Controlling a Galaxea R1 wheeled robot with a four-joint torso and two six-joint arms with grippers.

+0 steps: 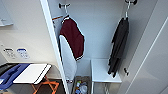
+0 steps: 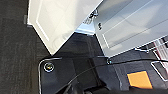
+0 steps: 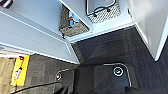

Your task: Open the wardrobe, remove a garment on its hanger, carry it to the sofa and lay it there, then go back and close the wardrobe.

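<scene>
Two plain white full-height wardrobe doors (image 2: 60, 22) stand swung open over a dark grey carpeted floor (image 2: 15, 50), their panels edged with shallow grooves. A small hinge (image 2: 99, 25) sits on the farther door (image 2: 130, 27). Between the doors a strip of the wardrobe's white base (image 2: 86, 29) shows. A flat orange square (image 2: 140, 79) lies on the carpet, beside thin white metal frames (image 2: 160, 62).

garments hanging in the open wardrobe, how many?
2. A maroon jacket with white sleeves hangs at the left; the dark garment hangs at the right on a white hanger. The doors could hide more.
</scene>
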